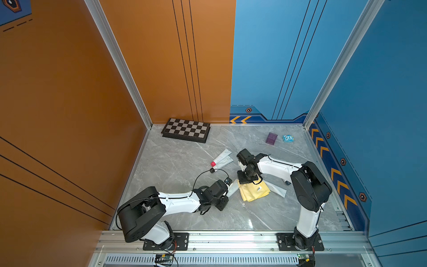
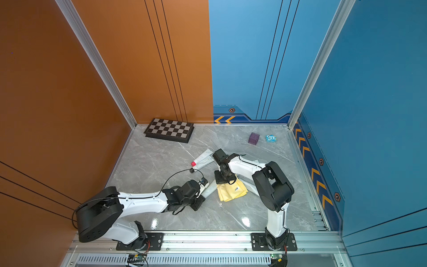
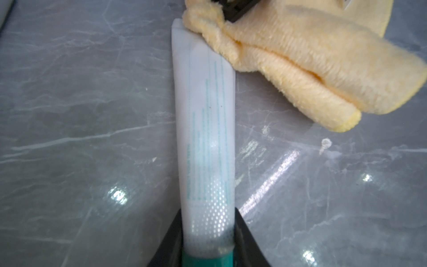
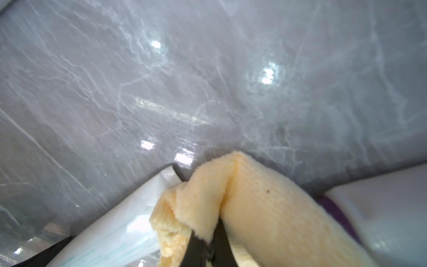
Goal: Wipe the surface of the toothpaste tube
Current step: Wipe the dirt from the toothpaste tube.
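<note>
The toothpaste tube (image 3: 205,127) was found clamped in the left gripper (image 3: 208,234); the two black fingers (image 3: 242,242) were closed on its sides just above the teal cap (image 3: 208,259). Its long axis ran straight out from that gripper: cap end inward, flat crimped end outward. In both top views the axis lay on a diagonal, from near left toward far right, around the middle of the table (image 1: 175,166) and somewhat toward the near edge. Whether the body rested on the marble or was held just clear of it could not be told; the face printed with teal lettering was turned upward.

The right gripper (image 4: 209,247) was clenched on a fold of the yellow cloth (image 4: 254,203); it pointed down at the cloth from above. The bunched corner of the cloth lay on the tube's crimped end, touching it and covering one corner; the rest of the cloth spread over the table on the right arm's side of the tube.

Elsewhere on the table: a second tube (image 1: 221,158) with a red cap lay farther back, apart from both grippers; a chessboard (image 1: 186,130) sat by the back wall; a purple box (image 1: 271,138) and a blue carton (image 1: 288,138) stood near the far right corner, close beside each other.
</note>
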Action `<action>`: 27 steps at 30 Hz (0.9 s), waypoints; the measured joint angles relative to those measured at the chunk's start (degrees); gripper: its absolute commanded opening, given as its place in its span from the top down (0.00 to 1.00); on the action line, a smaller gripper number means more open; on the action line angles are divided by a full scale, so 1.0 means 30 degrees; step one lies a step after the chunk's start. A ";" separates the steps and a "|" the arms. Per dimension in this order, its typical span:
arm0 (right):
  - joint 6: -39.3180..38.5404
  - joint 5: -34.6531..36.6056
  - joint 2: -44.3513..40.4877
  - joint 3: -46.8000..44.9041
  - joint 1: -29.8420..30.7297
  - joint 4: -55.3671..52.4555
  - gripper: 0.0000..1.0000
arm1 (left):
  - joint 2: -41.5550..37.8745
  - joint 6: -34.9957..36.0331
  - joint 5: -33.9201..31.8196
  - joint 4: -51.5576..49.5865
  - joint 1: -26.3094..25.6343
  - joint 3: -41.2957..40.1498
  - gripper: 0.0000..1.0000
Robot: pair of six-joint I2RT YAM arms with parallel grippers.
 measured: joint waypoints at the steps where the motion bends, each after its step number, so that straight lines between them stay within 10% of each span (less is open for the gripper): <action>1: 0.0000 -0.0015 0.0000 0.0036 0.0000 -0.0044 1.00 | 0.0000 0.0000 0.0000 0.0000 -0.0007 0.0000 0.77; 14: 0.0007 -0.2186 0.0058 0.1209 0.1086 -0.0182 1.00 | 0.0109 0.0000 -0.0007 0.0036 -0.0051 0.0087 0.77; 27: -0.0364 0.1333 0.0852 0.1319 0.0896 -0.0619 1.00 | 0.0117 -0.0007 -0.0007 0.0080 -0.0051 0.0087 0.77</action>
